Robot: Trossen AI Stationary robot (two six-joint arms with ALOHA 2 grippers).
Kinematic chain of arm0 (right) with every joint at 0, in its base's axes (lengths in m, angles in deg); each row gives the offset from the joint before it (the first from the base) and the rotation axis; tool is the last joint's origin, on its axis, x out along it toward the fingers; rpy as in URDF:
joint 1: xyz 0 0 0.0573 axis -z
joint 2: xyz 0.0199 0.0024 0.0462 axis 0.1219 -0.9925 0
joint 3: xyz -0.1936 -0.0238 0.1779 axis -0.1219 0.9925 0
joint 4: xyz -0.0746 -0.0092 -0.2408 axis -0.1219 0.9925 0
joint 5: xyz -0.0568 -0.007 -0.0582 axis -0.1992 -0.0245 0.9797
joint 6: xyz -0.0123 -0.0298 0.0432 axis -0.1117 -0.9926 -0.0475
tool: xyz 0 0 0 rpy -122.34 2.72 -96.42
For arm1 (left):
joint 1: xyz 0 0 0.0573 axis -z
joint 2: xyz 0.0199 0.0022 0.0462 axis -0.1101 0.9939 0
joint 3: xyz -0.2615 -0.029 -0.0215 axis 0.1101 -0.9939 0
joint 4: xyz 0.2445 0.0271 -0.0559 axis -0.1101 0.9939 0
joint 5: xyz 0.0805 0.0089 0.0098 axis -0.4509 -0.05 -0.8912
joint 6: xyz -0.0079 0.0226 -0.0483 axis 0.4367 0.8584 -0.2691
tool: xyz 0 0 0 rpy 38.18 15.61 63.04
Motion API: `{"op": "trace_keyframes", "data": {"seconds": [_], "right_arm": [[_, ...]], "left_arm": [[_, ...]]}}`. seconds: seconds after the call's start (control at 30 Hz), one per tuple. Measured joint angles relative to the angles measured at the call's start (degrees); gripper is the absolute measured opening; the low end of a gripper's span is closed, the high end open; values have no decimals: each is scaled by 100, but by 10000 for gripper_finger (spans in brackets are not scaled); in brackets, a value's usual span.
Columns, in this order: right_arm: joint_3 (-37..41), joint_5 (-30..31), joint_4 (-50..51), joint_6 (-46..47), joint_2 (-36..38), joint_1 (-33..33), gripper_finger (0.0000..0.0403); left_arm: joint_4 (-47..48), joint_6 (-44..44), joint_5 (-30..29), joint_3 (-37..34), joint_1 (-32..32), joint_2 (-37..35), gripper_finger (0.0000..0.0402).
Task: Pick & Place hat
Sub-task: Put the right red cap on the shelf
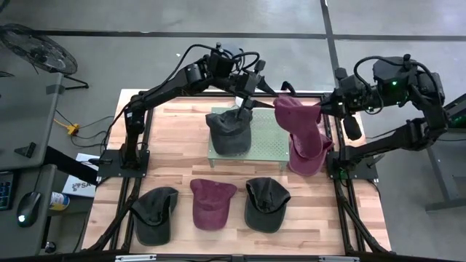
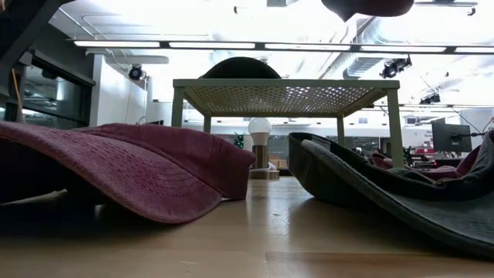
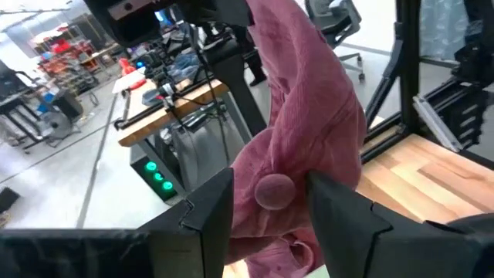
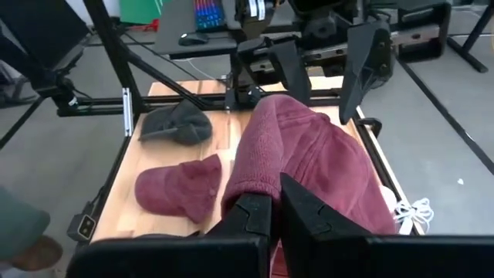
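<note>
Wooden tabletop [image 1: 182,120] carries a green perforated stand [image 1: 266,151] topped by a dark hat [image 1: 228,131]. Beside that stand, the right hand [image 4: 275,202], pressed together, pinches a maroon hat [image 1: 302,127] aloft. Left hand [image 3: 266,202], spread, hovers above the stand.

Around the rig, off the job itself

From my remote seat I see the wooden table [image 1: 175,145] on a grey floor, a round fan [image 1: 33,47] at the far left, a mouse [image 1: 28,207] on the side desk and a yellow cable [image 1: 73,129] beside the frame. Level across the top, a globe lamp [image 2: 259,131] stands under strip lights [image 2: 231,45]. An office chair [image 3: 340,19] sits beyond, and a shoe [image 4: 35,253] shows at the edge.
</note>
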Motion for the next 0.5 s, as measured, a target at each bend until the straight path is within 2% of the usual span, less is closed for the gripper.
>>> {"op": "trace_keyframes", "data": {"seconds": [0.13, 0.33, 0.5], "right_arm": [[0, 42, -4, 7, -33, -82, 0], [0, 308, -5, 53, -26, -204, 0], [0, 345, -155, 61, -22, -269, 0]], "left_arm": [[108, -23, 225, 0, 0, 0, 159], [311, -65, 235, -2, 0, 0, 156], [452, -76, 254, -1, 9, 0, 116]]}}
